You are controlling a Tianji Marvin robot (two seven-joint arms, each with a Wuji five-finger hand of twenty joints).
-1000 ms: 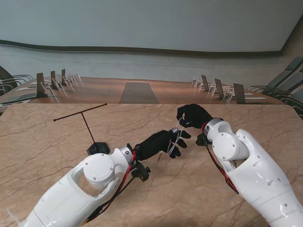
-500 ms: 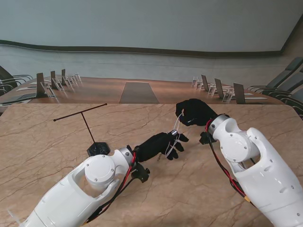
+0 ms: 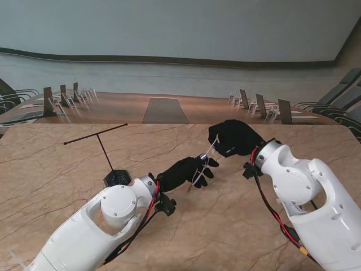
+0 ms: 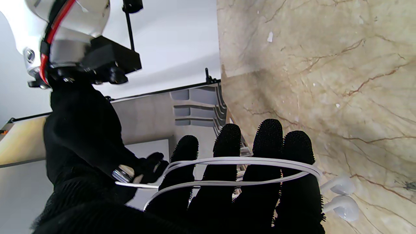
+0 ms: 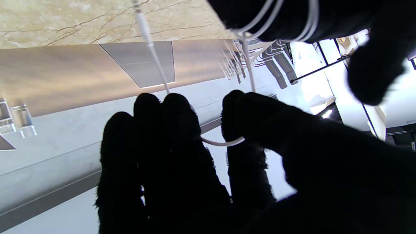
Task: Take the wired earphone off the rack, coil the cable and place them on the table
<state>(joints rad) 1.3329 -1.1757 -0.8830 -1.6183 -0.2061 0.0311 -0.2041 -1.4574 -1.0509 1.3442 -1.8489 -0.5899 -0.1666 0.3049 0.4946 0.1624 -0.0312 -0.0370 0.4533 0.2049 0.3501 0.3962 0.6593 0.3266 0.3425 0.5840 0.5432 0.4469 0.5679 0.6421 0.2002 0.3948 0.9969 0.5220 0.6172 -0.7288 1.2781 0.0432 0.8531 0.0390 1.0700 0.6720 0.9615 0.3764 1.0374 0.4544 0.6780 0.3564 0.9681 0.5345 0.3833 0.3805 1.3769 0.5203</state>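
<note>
Wired earphone (image 4: 341, 195): one set, white. Two glossy earbuds lie side by side against the outer edge of the left hand (image 3: 189, 169). Thin white cable (image 4: 240, 161), two loops visible across the four extended fingers (image 4: 268, 143) of that hand; one strand runs on, taut, to the right hand (image 3: 234, 137). A slim plug section hangs free in the right wrist view.

Left hand: black glove, fingers straight and spread apart, wrapped by the cable, raised off the table (image 3: 56, 169).

Right hand: black glove, thumb and forefinger pinched on the cable, remaining fingers curled; held off the surface, farther from me than the left.

Rack (image 3: 104, 149): one, black T-shaped stand, bare, left of both hands.

Table: one, marbled tan.
</note>
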